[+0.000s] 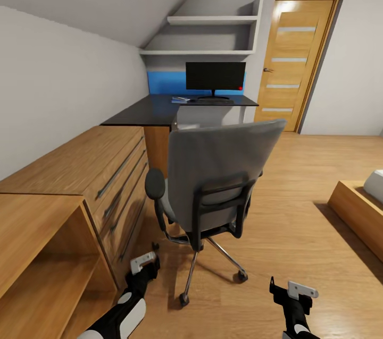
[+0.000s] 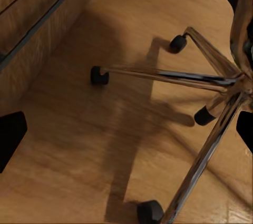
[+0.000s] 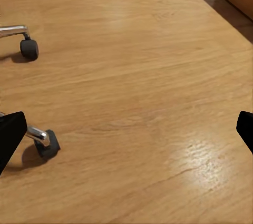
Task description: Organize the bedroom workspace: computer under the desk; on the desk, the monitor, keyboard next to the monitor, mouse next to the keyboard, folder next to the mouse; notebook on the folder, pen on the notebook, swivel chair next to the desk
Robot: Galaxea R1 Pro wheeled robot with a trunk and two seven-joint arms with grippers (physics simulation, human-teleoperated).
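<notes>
The bedroom is being viewed from behind the chair (image 1: pixel 221 169), whose tall grey back is being presented to the robot, so the seat and anything lying on it are being hidden. Beyond the chair, the desk (image 1: pixel 154 110) is lying straight ahead against the far wall, its long axis running away along the left wall and then turning right under the shelves (image 1: pixel 213 36). The monitor (image 1: pixel 215 76) is already standing on the desk's far wing, and a small flat bluish thing beside its foot is too small to be named. A wooden drawer unit (image 1: pixel 80 169) is lining the left wall between robot and desk.

The chair is judged to be the thing the coming move is turning on: it is standing directly ahead, between the two arms and somewhat towards the left one, well apart from the desk. The left claw (image 1: pixel 144 263) is hanging low beside the chrome base (image 2: pixel 221 81), close to a castor (image 2: pixel 99 75), and is being held spread. The right claw (image 1: pixel 297 292) is being held over bare floor (image 3: pixel 137 76), also spread, holding nothing. The left arm is being judged the nearer
</notes>
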